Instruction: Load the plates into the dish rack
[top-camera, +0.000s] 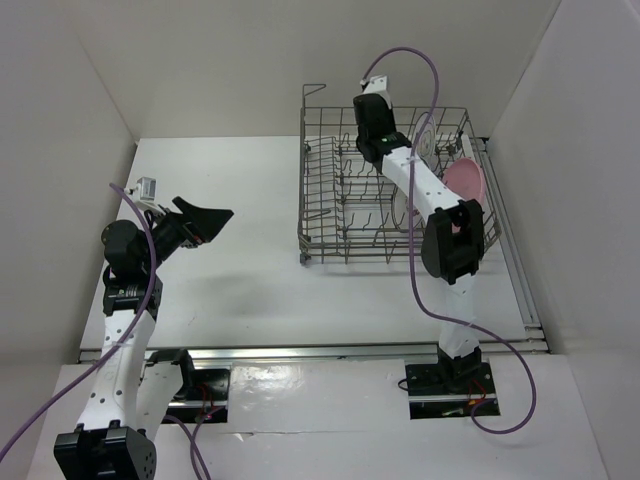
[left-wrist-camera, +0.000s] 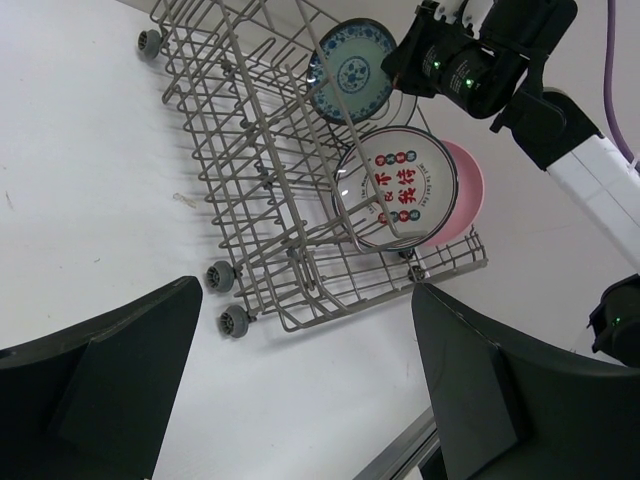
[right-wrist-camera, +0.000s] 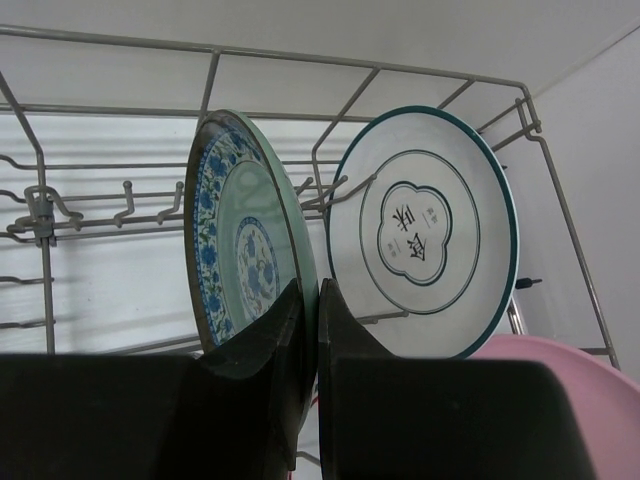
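Top view: one dish rack (top-camera: 330, 215) on the white table (top-camera: 230, 290). Right gripper (top-camera: 370, 148) is over the rack, toward its back edge; can't read the jaws from up here. Pink plate (top-camera: 465, 178) leans at the rack's right end. The other plates are mostly hidden by arm and wires. Left gripper (top-camera: 215, 228) hangs well left of the rack, jaws spread wide, nothing in them.

Left wrist view: left gripper (left-wrist-camera: 305, 330) has its fingers (left-wrist-camera: 100, 390) far apart with nothing between them, and the rack (left-wrist-camera: 260, 170) shows through the gap. Three plates visible in the rack, all on edge among the tines:
- teal-green plate (left-wrist-camera: 350, 70) toward the rack's far end
- white plate with red pattern (left-wrist-camera: 395, 190) nearer
- pink plate (left-wrist-camera: 470, 195) just behind that one, at the rack's end wall

Right gripper (left-wrist-camera: 400, 58) is right at the teal-green plate. Three small wheels (left-wrist-camera: 220, 275) show along the rack's base.

Right wrist view: right gripper (right-wrist-camera: 308, 300) is clenched on the rim of the teal-green plate (right-wrist-camera: 245, 240), which stands upright in the rack (right-wrist-camera: 300, 55). White plate with dark rim (right-wrist-camera: 420, 235) stands upright just beside it, not touching it, resting against a tine. Pink plate (right-wrist-camera: 580, 400) is at lower right.

Count: four plates across the views, all in the rack. One rack, two grippers.
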